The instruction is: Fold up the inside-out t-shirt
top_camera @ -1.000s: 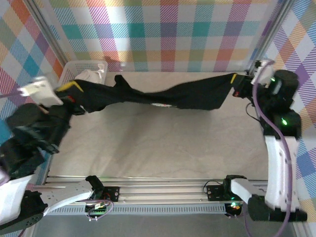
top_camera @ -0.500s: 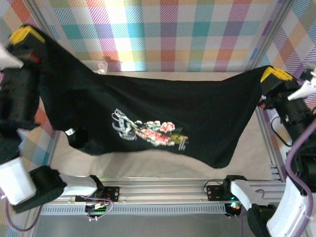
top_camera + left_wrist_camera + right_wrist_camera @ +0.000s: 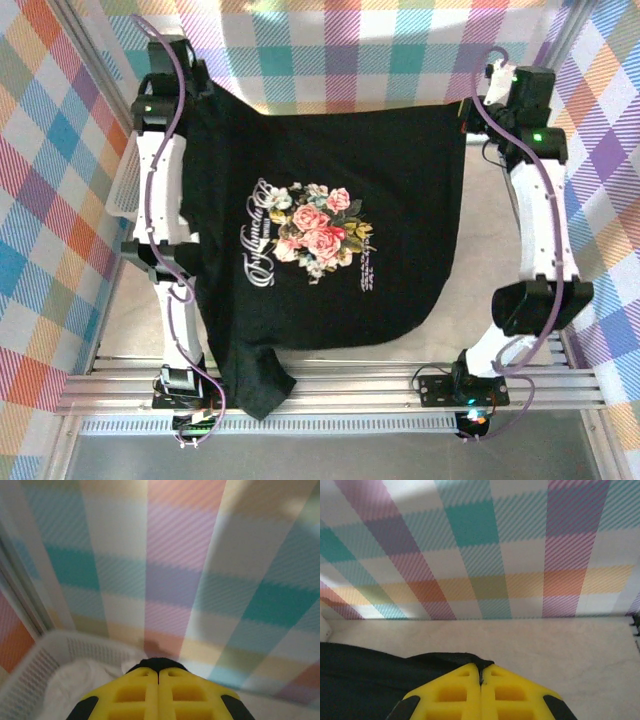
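Note:
The t-shirt (image 3: 400, 200) is black and hangs spread out above the table, with a rose print and white script lettering (image 3: 312, 236) facing up. One sleeve (image 3: 255, 385) hangs over the front rail. My left gripper (image 3: 196, 98) is shut on the shirt's far left corner, and my right gripper (image 3: 468, 112) is shut on the far right corner. In the left wrist view the yellow fingers (image 3: 135, 690) of the gripper (image 3: 158, 669) meet, with black cloth (image 3: 157, 662) at their tips. In the right wrist view the gripper (image 3: 480, 668) pinches the black hem (image 3: 455, 659).
A white basket (image 3: 30, 665) holding a white cloth (image 3: 75, 680) stands at the far left beside the left arm; its rim (image 3: 122, 190) also shows from above. The checked back wall (image 3: 485, 545) rises close behind both grippers. Metal rails (image 3: 350, 385) line the near edge.
Both arms swung from high and near toward the back wall. The shirt, bunched a second ago and hanging between them after that, now swings spread out in the air with the print up.

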